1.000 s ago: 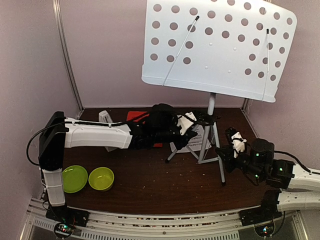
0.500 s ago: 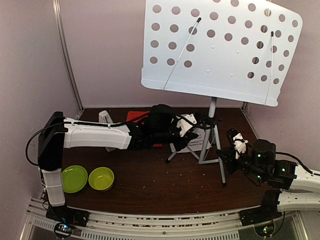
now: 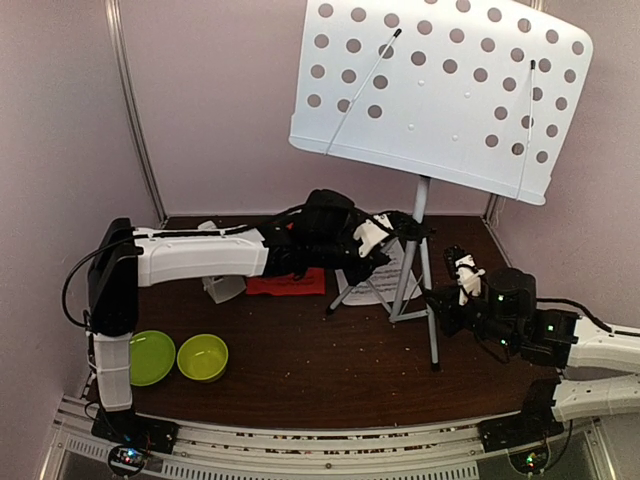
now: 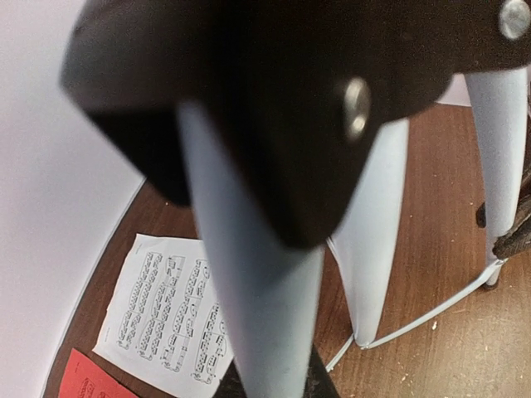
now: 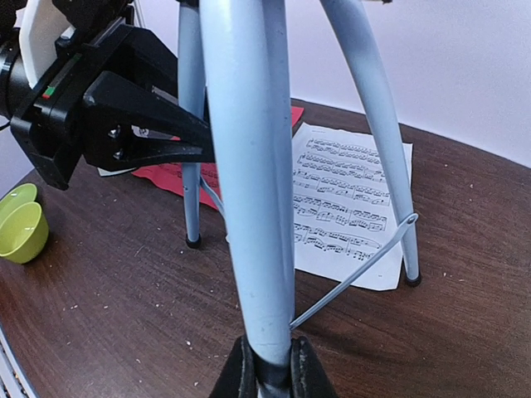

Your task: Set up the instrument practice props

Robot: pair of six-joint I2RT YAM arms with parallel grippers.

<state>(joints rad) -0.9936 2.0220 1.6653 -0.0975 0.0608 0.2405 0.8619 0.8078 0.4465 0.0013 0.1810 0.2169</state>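
The right gripper point(image 5: 265, 369) is clamped narrowly on the front leg of the music stand point(image 3: 440, 90). The left gripper point(image 4: 270, 385) is closed on another leg just below the dark tripod hub. The stand's feet rest around the middle of the table point(image 3: 300, 390), and its perforated desk is tilted high above both arms. A white sheet point(image 5: 348, 199) lies under the legs, with a red sheet point(image 3: 290, 283) just to its left. The metronome point(image 3: 224, 288) is partly hidden by the left arm. Two green bowls point(image 3: 202, 357) sit at near left.

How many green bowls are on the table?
2. One lime-green bowl sits at the table's front-left corner; the second bowl is beside it, toward the middle. More might be hidden.
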